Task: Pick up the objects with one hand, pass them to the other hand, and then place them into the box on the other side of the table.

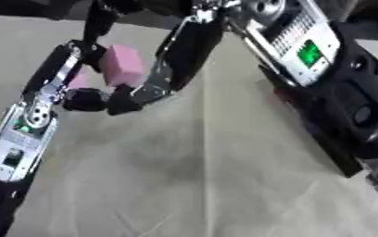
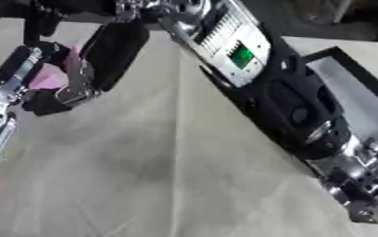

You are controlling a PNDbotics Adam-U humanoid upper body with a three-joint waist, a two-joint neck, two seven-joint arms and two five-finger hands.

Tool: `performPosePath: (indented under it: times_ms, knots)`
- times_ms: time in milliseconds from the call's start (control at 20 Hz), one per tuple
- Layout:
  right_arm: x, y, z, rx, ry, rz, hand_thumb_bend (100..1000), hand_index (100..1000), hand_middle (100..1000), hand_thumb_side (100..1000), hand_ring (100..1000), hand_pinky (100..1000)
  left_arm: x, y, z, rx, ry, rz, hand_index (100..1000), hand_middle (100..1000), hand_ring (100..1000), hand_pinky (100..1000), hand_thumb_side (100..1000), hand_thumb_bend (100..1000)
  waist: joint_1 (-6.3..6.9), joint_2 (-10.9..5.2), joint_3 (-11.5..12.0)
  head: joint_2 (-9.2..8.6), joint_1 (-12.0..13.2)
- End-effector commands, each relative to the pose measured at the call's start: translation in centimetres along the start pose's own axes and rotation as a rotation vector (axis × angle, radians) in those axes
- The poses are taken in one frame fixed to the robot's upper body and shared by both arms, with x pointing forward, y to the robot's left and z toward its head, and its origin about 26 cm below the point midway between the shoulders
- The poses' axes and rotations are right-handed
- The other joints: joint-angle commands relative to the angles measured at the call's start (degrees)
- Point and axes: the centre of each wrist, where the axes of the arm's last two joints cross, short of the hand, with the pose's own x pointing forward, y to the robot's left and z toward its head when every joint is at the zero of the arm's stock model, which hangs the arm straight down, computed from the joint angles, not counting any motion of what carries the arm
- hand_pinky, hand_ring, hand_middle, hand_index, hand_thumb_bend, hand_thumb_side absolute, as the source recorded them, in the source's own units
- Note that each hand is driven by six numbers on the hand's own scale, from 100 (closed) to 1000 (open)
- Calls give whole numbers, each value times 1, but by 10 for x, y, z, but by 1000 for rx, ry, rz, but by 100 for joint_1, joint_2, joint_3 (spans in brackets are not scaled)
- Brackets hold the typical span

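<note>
A pink block (image 1: 121, 65) hangs above the table at the upper left, held by my left hand alone. My left hand (image 1: 72, 69) rises from the lower left and its fingers curl round the block's left side. From the upper right, my right hand (image 1: 185, 44) reaches down, and its fingers (image 1: 148, 90) hang well above the block, not touching it. In the right eye view the block (image 2: 48, 76) is mostly hidden behind the right hand's fingers. The box (image 2: 348, 58), black-rimmed with a grey floor, lies at the table's right edge, partly behind my right forearm.
A beige cloth (image 1: 192, 176) with a seam down its middle covers the table. My right forearm (image 2: 289, 102) crosses the right half of the view, above the table and the box's near side.
</note>
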Motion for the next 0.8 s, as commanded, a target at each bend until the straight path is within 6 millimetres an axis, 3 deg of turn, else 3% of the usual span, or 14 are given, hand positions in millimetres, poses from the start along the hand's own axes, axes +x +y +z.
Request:
performPosePath:
  times_ms: [50, 200, 250, 300, 800]
  knots:
    - [-3, -3, 0, -16, 18, 30, 501, 885, 877, 199, 746, 817, 8, 10, 2, 26, -31, -18, 361, 496, 555, 769, 100, 181, -19, -154, 8, -7, -24]
    - [-9, -1, 0, -23, 39, 37, 498, 885, 877, 198, 747, 817, 7, 11, 6, 37, -29, -20, 360, 493, 553, 768, 100, 180, -16, -148, 6, -7, -37]
    - [-11, -1, 0, -26, 44, 40, 460, 886, 878, 123, 749, 818, 7, 11, 7, 40, -27, -19, 360, 493, 553, 767, 100, 160, -15, -146, 5, -7, -40]
    - [-12, -1, 0, -28, 53, 44, 497, 886, 877, 200, 749, 818, 7, 12, 8, 42, -24, -19, 360, 493, 553, 767, 100, 179, -14, -144, 5, -7, -43]
    - [-34, 4, 1, -42, 121, 70, 491, 898, 881, 214, 755, 820, 8, 15, 17, 76, -40, -16, 358, 485, 546, 766, 100, 177, -1, -118, 12, -7, -111]
